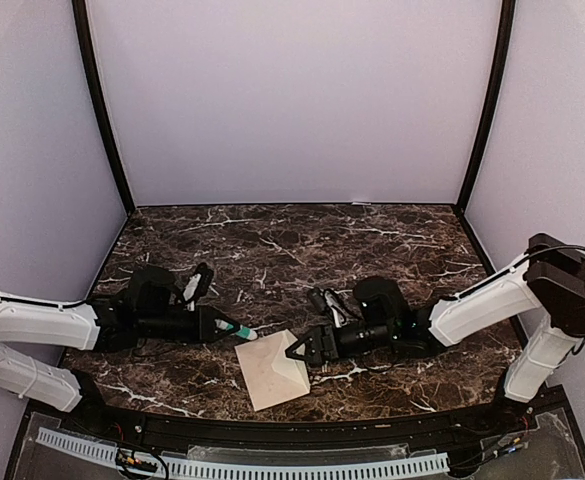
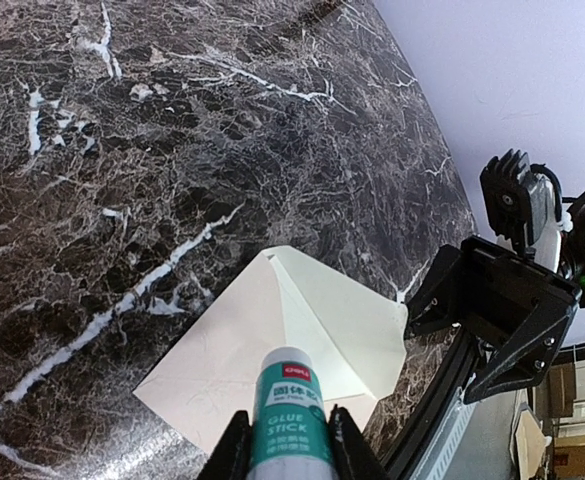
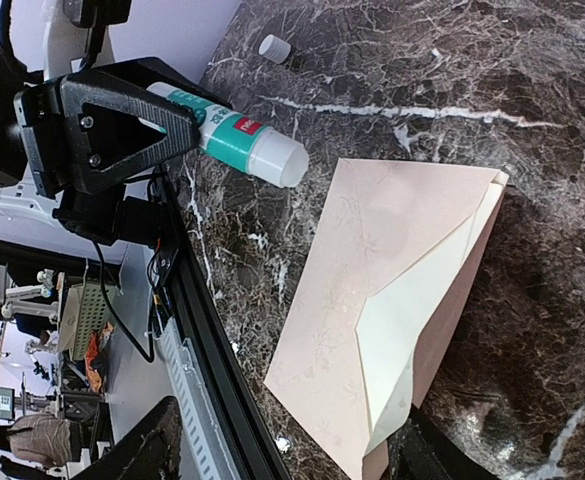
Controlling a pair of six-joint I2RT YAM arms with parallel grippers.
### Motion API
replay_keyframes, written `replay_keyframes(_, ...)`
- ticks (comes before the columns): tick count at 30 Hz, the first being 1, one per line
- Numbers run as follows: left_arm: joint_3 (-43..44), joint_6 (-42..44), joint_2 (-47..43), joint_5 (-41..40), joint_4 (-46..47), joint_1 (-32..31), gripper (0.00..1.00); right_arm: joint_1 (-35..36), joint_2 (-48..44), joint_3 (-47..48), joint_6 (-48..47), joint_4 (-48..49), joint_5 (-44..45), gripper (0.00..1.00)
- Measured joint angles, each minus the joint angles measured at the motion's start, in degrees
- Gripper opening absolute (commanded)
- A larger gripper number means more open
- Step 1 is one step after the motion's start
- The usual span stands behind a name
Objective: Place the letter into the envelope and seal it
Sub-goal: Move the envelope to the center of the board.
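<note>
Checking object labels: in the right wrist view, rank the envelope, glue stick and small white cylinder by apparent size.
1. envelope
2. glue stick, partly hidden
3. small white cylinder, though farthest from camera

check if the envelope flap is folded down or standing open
Standing open: in both wrist views the pointed flap of the envelope rises away from its body. It is not glued shut.
</note>
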Motion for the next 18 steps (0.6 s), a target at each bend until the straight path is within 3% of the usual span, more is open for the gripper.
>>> replay_keyframes(13, -0.02, -0.72, -1.79, -2.86, -2.16, 0.0, 0.0, 3.02, 4.94, 4.42, -0.42, 0.02, -0.02, 0.65)
replay_keyframes(18, -2.05, -1.81, -2.69, -4.48, -2.29, 0.0, 0.0, 3.78, 7.34, 6.49, -0.72, -0.02, 0.0, 0.58)
